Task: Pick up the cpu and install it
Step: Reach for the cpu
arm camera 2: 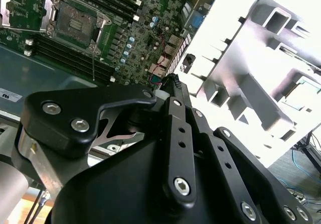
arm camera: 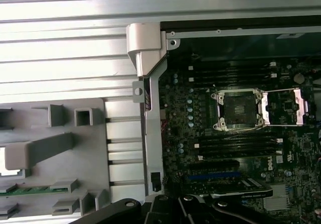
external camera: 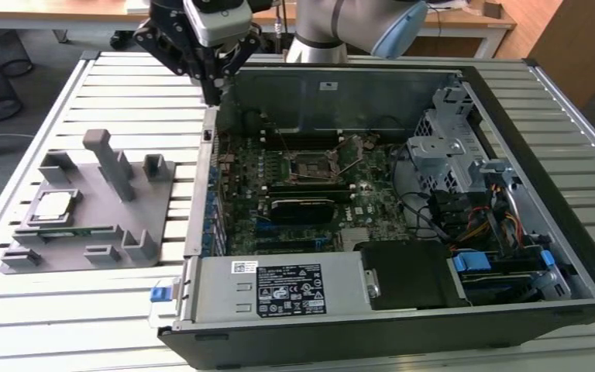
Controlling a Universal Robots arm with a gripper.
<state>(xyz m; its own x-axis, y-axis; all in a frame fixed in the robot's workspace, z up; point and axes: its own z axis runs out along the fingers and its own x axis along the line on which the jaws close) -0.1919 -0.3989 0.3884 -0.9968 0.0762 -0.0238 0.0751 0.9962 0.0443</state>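
Note:
The cpu [external camera: 52, 204] is a small silver square lying in a recess of the grey holder [external camera: 91, 232], on the exterior view's left of the open computer case [external camera: 504, 124]. Inside the case, the motherboard socket [external camera: 308, 164] stands bare with its metal load plate swung open; it also shows in both wrist views, socket [arm camera: 235, 109] and socket [arm camera 2: 75, 20]. My gripper [external camera: 213, 94] hangs above the case's back corner nearest the holder, well away from the cpu. Its fingers [arm camera 2: 173, 86] come together at the tips, shut on nothing.
A green memory stick [external camera: 80, 230] lies in the holder near the cpu. Grey posts [external camera: 106, 159] rise from the holder. The case holds a power supply [external camera: 276, 288], a drive cage [external camera: 452, 147] and loose cables [external camera: 483, 225]. Everything rests on a slatted metal table [external camera: 70, 310].

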